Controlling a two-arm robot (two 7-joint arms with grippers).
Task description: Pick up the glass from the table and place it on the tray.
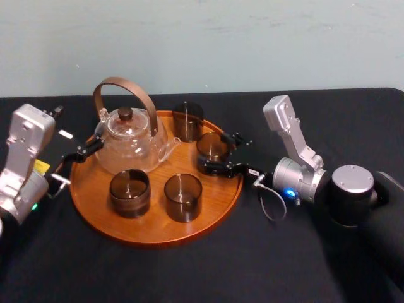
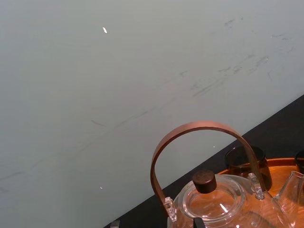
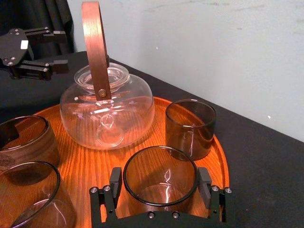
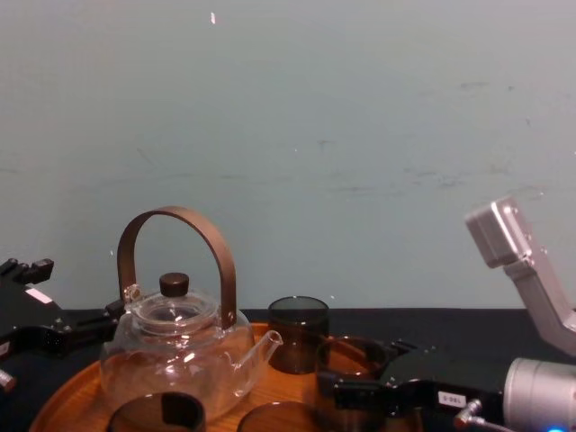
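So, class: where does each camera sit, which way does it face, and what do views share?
Head: high, looking down on the tray; both arms, left gripper beside the teapot, right gripper open around a glass.
Chest: low, level across the tray; both grippers show.
Left wrist: angled up past the teapot's handle to the wall.
Right wrist: behind its own gripper, facing teapot and left gripper.
Shared: all four see the teapot.
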